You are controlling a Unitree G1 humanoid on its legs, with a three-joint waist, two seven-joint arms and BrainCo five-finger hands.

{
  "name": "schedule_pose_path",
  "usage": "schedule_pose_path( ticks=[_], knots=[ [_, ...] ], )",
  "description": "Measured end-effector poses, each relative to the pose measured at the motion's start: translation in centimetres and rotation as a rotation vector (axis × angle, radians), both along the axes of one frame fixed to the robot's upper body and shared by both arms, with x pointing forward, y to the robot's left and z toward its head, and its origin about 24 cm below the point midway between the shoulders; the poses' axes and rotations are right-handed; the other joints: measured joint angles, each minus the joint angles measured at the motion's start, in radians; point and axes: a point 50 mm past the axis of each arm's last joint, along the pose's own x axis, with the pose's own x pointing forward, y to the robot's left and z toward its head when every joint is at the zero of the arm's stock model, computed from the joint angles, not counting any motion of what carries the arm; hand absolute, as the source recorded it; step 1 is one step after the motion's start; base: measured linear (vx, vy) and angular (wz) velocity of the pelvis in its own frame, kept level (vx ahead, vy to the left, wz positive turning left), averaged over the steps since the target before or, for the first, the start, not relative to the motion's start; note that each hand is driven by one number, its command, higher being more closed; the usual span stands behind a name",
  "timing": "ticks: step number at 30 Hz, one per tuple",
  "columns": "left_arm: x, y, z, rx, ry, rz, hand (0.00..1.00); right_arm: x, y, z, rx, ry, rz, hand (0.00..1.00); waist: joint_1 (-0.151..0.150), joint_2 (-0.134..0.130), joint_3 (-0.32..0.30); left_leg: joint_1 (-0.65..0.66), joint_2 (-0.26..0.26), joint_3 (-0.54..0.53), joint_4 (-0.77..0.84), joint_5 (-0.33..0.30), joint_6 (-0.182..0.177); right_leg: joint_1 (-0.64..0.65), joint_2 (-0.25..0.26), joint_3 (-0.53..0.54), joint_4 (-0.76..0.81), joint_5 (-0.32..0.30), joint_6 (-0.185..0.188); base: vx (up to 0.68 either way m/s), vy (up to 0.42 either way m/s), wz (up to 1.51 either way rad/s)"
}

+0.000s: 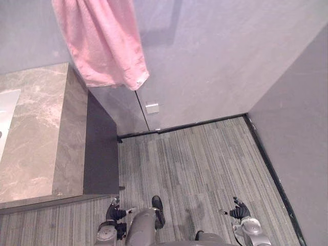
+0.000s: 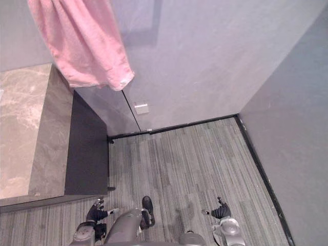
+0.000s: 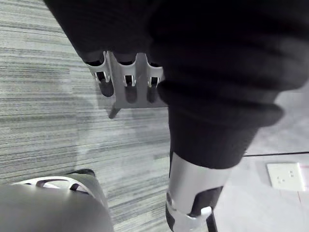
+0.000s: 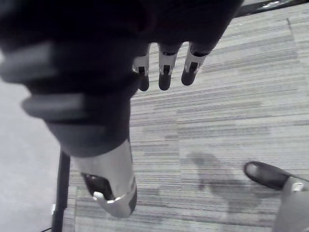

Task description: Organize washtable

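Fingers [image 3: 126,81] hang relaxed, seemingly empty, on left hand [image 1: 117,212] and right hand [image 1: 239,210], low over floor [image 1: 205,164] beside the marble counter [image 1: 36,138].

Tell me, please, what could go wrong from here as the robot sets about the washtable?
1. The washtable stands off to the robot's left, so a turn could knock the left hand, open and low, against its side.
2. The pink towel hangs above the washtable's far corner; a raised hand might snag it.
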Motion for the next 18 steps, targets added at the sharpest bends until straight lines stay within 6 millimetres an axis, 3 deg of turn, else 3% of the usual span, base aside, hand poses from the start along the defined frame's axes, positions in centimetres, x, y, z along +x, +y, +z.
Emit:
schedule_pose_path(
  ticks=[1, 2, 4, 5, 7, 8, 9, 10, 11, 12, 14, 16, 17, 18],
  knots=[
    [-0.1, 0.3, 0.0, 0.007, 0.004, -0.001, 0.0, 0.2, 0.4, 0.0, 0.008, -0.004, 0.009, 0.0, -0.001, -0.005, -0.003, 0.042, -0.007, -0.004, -0.026, -0.017, 0.003, -0.082, -0.014, 0.036, 0.198, 0.024, 0.057, 0.35, 0.016, 0.15],
    [-0.1, 0.5, 0.1, 0.016, 0.006, -0.008, 0.0, 0.2, 0.7, -0.1, 0.018, -0.004, 0.01, 0.0, -0.005, -0.009, -0.004, 0.077, -0.012, -0.015, -0.034, -0.043, 0.008, -0.156, -0.022, 0.049, 0.359, -0.02, 0.048, 0.28, -0.009, 0.16],
    [0.0, 0.5, 0.1, 0.02, 0.006, -0.01, 0.0, 0.0, 1.0, -0.2, 0.022, 0.001, 0.014, 0.0, -0.008, -0.007, -0.003, 0.132, -0.015, -0.027, -0.045, -0.07, 0.008, -0.226, -0.02, 0.045, 0.451, -0.077, 0.001, 0.28, -0.038, 0.25],
    [0.0, 0.5, 0.1, 0.021, 0.005, -0.007, 0.0, -0.3, 1.2, -0.4, 0.021, 0.014, 0.031, 0.0, -0.022, 0.002, 0.0, 0.183, -0.006, -0.044, -0.059, -0.085, -0.007, -0.279, -0.009, -0.002, 0.424, -0.115, -0.058, 0.35, -0.072, 0.35],
    [0.1, 0.5, 0.1, 0.018, 0.002, -0.006, 0.0, -0.4, 1.4, -0.4, 0.022, 0.02, 0.045, 0.0, -0.035, 0.024, 0.005, 0.22, 0.025, -0.066, -0.072, -0.096, -0.023, -0.336, 0.034, -0.037, 0.315, -0.134, -0.091, 0.36, -0.13, 0.4],
    [0.5, 0.4, 0.2, 0.016, -0.008, -0.008, 0.0, -0.6, 1.3, -0.5, 0.021, 0.027, 0.043, 0.0, -0.043, 0.032, 0.005, 0.248, 0.057, -0.091, -0.089, -0.102, -0.036, -0.396, 0.081, -0.033, 0.167, -0.121, -0.094, 0.39, -0.189, 0.51],
    [0.7, 0.4, 0.3, 0.018, -0.013, -0.009, 0.0, -0.9, 1.3, -0.7, 0.022, 0.036, 0.041, 0.0, -0.048, 0.03, 0.004, 0.253, 0.064, -0.111, -0.096, -0.102, -0.041, -0.411, 0.093, -0.018, 0.088, -0.095, -0.093, 0.49, -0.27, 0.78],
    [0.9, 0.6, 0.4, 0.023, -0.018, -0.013, 0.0, -1.4, 1.2, -0.9, 0.023, 0.052, 0.035, 0.0, -0.059, 0.019, -0.001, 0.261, 0.06, -0.141, -0.108, -0.103, -0.063, -0.41, 0.105, 0.011, -0.059, -0.017, -0.084, 0.43, -0.274, 1.04],
    [1.0, 0.3, 0.3, 0.014, -0.014, -0.012, 0.0, -2.5, 0.7, -1.3, 0.02, 0.084, 0.011, 0.0, -0.07, 0.009, -0.002, 0.28, 0.062, -0.198, -0.111, -0.119, -0.106, -0.393, 0.105, 0.022, -0.093, 0.136, -0.141, 0.51, -0.328, 0.89],
    [1.0, -0.4, 0.0, -0.008, -0.007, -0.01, 0.0, -2.5, 0.1, -1.2, 0.013, 0.086, -0.015, 0.0, -0.054, 0.033, -0.012, 0.283, 0.096, -0.219, -0.104, -0.108, -0.131, -0.394, 0.121, 0.0, -0.05, 0.098, -0.152, 0.42, -0.28, 0.63],
    [1.4, -1.0, 0.1, -0.024, -0.019, -0.011, 0.0, -2.3, -0.2, -1.0, 0.016, 0.072, -0.043, 0.0, -0.061, 0.042, -0.01, 0.283, 0.119, -0.231, -0.075, -0.082, -0.172, -0.375, 0.116, -0.05, -0.003, 0.03, -0.173, 0.38, -0.287, 0.64],
    [1.9, -1.4, 0.3, -0.036, -0.044, -0.007, 0.0, -2.8, 0.0, -1.2, 0.041, 0.074, -0.074, 0.0, -0.067, 0.045, -0.009, 0.235, 0.156, -0.241, 0.089, -0.065, -0.201, -0.3, 0.121, -0.109, -0.023, -0.005, -0.189, 0.35, -0.284, 0.85],
    [2.2, -1.8, 0.5, -0.06, -0.068, 0.019, 0.0, -3.2, 0.4, -1.2, 0.065, 0.06, -0.093, 0.0, -0.056, 0.045, -0.007, 0.146, 0.197, -0.218, 0.319, -0.023, -0.208, -0.22, 0.131, -0.132, -0.07, -0.022, -0.199, 0.28, -0.231, 0.44],
    [2.1, -2.0, 0.5, -0.068, -0.073, 0.027, 0.0, -3.1, 0.5, -1.1, 0.076, 0.049, -0.102, 0.0, -0.046, 0.047, -0.008, 0.113, 0.224, -0.193, 0.408, -0.029, -0.209, -0.189, 0.138, -0.136, -0.087, -0.025, -0.203, 0.29, -0.202, 0.24]
  ],
)
